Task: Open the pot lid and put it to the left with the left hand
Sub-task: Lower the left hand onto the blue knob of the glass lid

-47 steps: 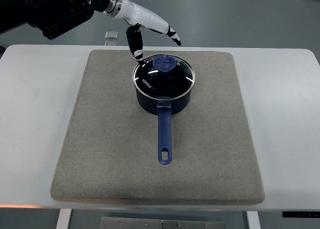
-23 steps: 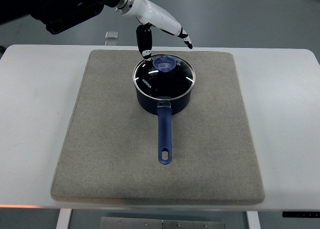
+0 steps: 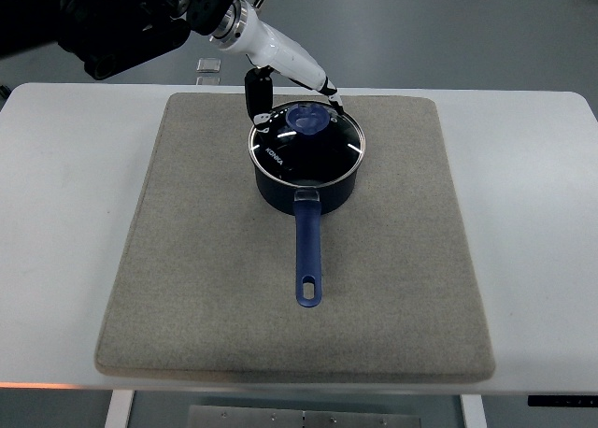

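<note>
A dark blue saucepan (image 3: 280, 192) stands on the grey mat (image 3: 187, 260), a little behind its middle, with its long blue handle (image 3: 308, 255) pointing toward me. A glass lid (image 3: 322, 152) with a steel rim and a blue knob (image 3: 308, 120) sits shut on it. My left hand (image 3: 299, 111) reaches in from the upper left and hovers at the lid's far edge. Its thumb (image 3: 259, 101) hangs down left of the knob, and its fingers (image 3: 329, 90) extend behind and to the right of it. The hand is open and holds nothing. The right arm does not show.
The mat lies on a white table (image 3: 65, 213). A small clear block (image 3: 207, 66) sits at the table's back edge, just left of my arm. Bare mat stretches left of the pot (image 3: 201, 185).
The hand has drawn back toward the pot and dropped lower, so that thumb and fingers now straddle the knob closely. Pot and lid have not moved.
</note>
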Action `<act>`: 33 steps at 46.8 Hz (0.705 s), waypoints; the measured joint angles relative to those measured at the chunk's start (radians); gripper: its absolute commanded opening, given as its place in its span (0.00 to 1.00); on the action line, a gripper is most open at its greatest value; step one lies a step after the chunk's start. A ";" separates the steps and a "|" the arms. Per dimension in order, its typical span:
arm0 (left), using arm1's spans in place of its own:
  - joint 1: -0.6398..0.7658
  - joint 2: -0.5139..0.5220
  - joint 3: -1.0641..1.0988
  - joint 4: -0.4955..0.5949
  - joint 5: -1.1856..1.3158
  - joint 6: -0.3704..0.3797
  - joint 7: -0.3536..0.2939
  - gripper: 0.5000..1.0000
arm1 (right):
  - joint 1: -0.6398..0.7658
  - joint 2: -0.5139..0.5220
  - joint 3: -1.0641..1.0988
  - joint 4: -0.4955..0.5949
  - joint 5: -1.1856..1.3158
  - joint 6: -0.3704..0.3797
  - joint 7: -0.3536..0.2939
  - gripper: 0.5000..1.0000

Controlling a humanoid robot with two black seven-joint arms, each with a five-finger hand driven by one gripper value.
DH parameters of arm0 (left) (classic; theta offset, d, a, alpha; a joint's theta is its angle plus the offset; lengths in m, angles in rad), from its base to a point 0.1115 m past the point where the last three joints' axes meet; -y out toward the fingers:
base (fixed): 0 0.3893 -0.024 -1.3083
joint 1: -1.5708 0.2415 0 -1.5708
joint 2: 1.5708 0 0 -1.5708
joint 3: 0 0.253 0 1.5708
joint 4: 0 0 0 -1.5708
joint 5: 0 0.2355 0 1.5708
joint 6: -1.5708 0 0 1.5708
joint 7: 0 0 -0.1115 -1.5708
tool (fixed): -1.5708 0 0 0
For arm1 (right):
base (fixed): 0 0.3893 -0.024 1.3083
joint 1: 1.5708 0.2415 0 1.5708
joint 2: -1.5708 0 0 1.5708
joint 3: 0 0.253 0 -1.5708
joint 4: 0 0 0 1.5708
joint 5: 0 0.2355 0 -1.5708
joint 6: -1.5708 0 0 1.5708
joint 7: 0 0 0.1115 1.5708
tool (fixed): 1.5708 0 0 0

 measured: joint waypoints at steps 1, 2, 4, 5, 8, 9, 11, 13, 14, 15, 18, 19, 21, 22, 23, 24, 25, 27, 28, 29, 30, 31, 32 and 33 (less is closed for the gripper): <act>0.000 0.000 0.002 0.000 0.000 0.000 0.000 0.98 | 0.000 0.000 0.000 0.000 0.000 0.000 0.000 0.83; 0.000 0.000 0.002 0.000 0.000 0.000 0.000 0.97 | 0.000 0.000 0.000 0.000 0.000 0.000 0.000 0.83; 0.000 0.000 0.003 -0.004 0.000 0.000 0.000 0.98 | 0.000 0.000 0.000 0.000 0.000 0.000 0.000 0.83; 0.000 0.000 0.003 -0.007 0.000 0.000 0.000 0.98 | 0.000 0.000 0.000 0.000 0.000 0.000 0.000 0.83; 0.000 0.000 0.013 -0.010 0.011 0.000 0.000 0.98 | 0.000 0.000 0.000 0.000 0.000 0.000 0.000 0.83; 0.000 0.000 0.016 -0.011 0.014 -0.001 0.000 0.97 | 0.000 0.000 0.000 0.000 0.000 0.000 0.000 0.83; 0.000 0.000 0.022 -0.011 0.020 -0.001 0.000 0.98 | 0.000 0.000 0.000 0.000 0.000 0.000 0.000 0.83; 0.000 0.000 0.023 -0.011 0.023 -0.001 0.000 0.97 | 0.000 0.000 0.000 0.000 0.000 0.000 0.000 0.83; 0.000 0.000 0.023 -0.011 0.023 -0.001 0.000 0.98 | 0.000 0.000 0.000 0.000 0.000 0.000 0.000 0.83; 0.000 0.001 0.024 -0.011 0.024 -0.001 0.000 0.98 | 0.000 0.000 0.000 0.000 0.000 0.000 0.000 0.83; 0.000 0.001 0.024 -0.011 0.025 -0.001 0.000 0.98 | 0.000 0.000 0.000 0.000 0.000 0.000 0.000 0.83; 0.000 0.001 0.024 -0.011 0.025 -0.001 0.000 0.98 | 0.000 0.000 0.000 0.000 0.000 0.000 0.000 0.83; -0.001 0.000 0.024 -0.010 0.025 -0.001 0.000 0.98 | 0.000 0.000 0.000 0.000 0.000 0.000 0.000 0.83; -0.001 0.000 0.024 -0.009 0.025 -0.001 0.000 0.98 | 0.000 0.000 0.000 0.000 0.000 0.000 0.000 0.83; -0.001 0.000 0.024 -0.008 0.025 -0.001 0.000 0.98 | 0.000 0.000 0.000 0.000 0.000 0.000 0.000 0.83; 0.000 0.000 0.024 -0.007 0.025 -0.001 0.000 0.98 | 0.000 0.000 0.000 0.000 0.000 0.000 0.000 0.83; 0.000 -0.001 0.024 -0.005 0.025 0.000 0.000 0.98 | 0.000 0.000 0.000 0.000 0.000 0.000 0.000 0.83; 0.003 -0.002 0.025 -0.002 0.025 0.001 0.000 0.98 | 0.000 0.000 0.000 0.000 0.000 0.000 0.000 0.83; 0.004 -0.002 0.025 -0.001 0.025 0.001 0.000 0.97 | 0.000 0.000 0.000 0.000 0.000 0.000 0.000 0.83; 0.005 -0.002 0.024 0.001 0.025 0.002 0.000 0.98 | 0.000 0.000 0.000 0.000 0.000 0.000 0.000 0.83; 0.006 -0.002 0.024 0.001 0.025 0.002 0.000 0.97 | 0.000 0.000 0.000 0.000 0.000 0.000 0.000 0.83; 0.008 -0.002 0.024 0.001 0.024 0.002 0.000 0.98 | 0.000 0.000 0.000 0.000 0.000 0.000 0.000 0.83; 0.011 -0.002 0.024 0.002 0.024 0.002 0.000 0.98 | 0.000 0.000 0.000 0.000 0.000 0.000 0.000 0.83; 0.013 -0.002 0.024 0.002 0.024 0.003 0.000 0.98 | 0.000 0.000 0.000 0.000 0.000 0.000 0.000 0.83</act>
